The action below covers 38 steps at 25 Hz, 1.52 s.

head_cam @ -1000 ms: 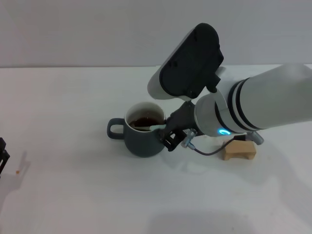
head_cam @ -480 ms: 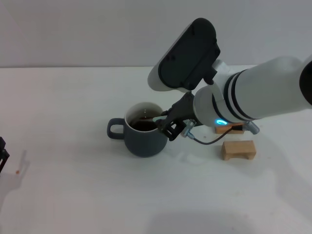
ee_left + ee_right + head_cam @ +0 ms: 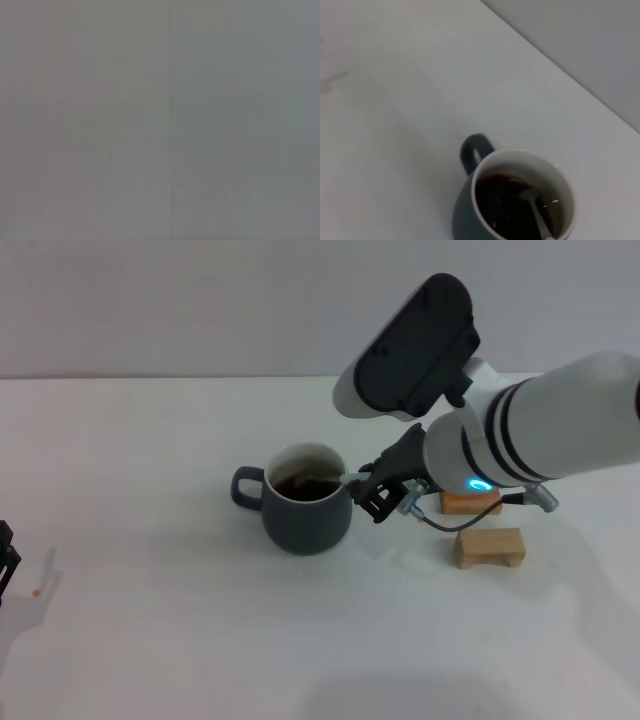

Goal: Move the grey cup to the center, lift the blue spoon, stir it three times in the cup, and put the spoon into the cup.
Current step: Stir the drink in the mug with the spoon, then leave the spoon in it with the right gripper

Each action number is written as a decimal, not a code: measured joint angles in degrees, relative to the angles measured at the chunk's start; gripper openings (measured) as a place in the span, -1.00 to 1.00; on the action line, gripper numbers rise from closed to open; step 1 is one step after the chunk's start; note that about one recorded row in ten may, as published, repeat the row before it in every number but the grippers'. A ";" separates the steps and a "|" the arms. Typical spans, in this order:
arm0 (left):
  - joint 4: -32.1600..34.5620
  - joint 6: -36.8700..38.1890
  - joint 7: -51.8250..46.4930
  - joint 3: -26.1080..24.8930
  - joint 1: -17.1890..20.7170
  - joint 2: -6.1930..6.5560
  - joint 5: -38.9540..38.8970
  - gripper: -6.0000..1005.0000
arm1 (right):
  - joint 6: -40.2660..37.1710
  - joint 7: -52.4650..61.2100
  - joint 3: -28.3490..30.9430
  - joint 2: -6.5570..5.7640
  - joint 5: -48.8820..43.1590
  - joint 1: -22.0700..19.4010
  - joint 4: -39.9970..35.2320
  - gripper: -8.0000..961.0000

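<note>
The grey cup (image 3: 305, 525) stands near the table's middle with its handle toward my left, holding dark liquid. It also shows in the right wrist view (image 3: 463, 220). The blue spoon (image 3: 349, 478) leans in the cup, its metal bowl in the liquid (image 3: 536, 210) and its pale handle over the rim on the right. My right gripper (image 3: 368, 492) is at the cup's right rim, shut on the spoon's handle. My left gripper (image 3: 5, 560) is parked at the far left edge of the head view.
Two small wooden blocks lie right of the cup, one (image 3: 490, 547) nearer me and one (image 3: 470, 502) partly under my right arm. The left wrist view shows only flat grey.
My right arm has moved right and slightly away with the spoon. The cup has shifted right with it, and the second wooden block has come into view.
</note>
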 joint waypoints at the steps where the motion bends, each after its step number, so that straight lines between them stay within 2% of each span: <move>1: 0.00 -0.02 0.00 0.00 0.03 0.00 0.06 0.71 | 0.46 0.00 0.25 0.04 -0.10 -0.74 0.74 -0.63; 10: -0.02 -0.05 0.00 0.00 0.05 0.00 0.16 0.71 | 1.12 0.09 -1.65 0.31 0.25 -2.77 4.34 -0.63; 36: -0.08 0.07 0.00 0.00 -0.07 0.09 0.19 0.71 | -1.99 0.03 -2.51 0.32 2.63 -1.94 3.85 -0.63; 38: -0.08 0.08 0.00 0.00 -0.09 0.09 0.19 0.71 | -2.21 0.03 -2.48 0.32 2.63 -2.06 4.13 -0.50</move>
